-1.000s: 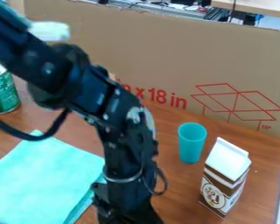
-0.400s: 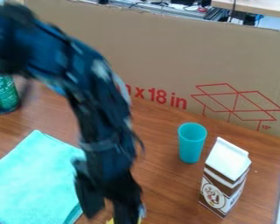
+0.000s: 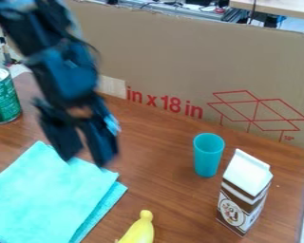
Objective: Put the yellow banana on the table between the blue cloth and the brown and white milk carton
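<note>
The cardboard (image 3: 180, 52) stands across the back of my frame, red lines printed on it. In front lies the brown bench (image 3: 180, 199). On it, at lower left, rests the folded turquoise cloth (image 3: 50, 199), nearest to me. My gripper (image 3: 87, 160) hangs left of centre, pointing down over the cloth's upper edge; I cannot tell whether I touch it. My jaws are spread, with nothing between them. The brown-and-white carton (image 3: 244, 192) stands upright at lower right. The green can (image 3: 2, 98) stands at the left edge. The teal cup (image 3: 208, 156) is upright just beside the carton. The yellow banana (image 3: 140, 231) lies at bottom centre, partly cut off by the frame.
</note>
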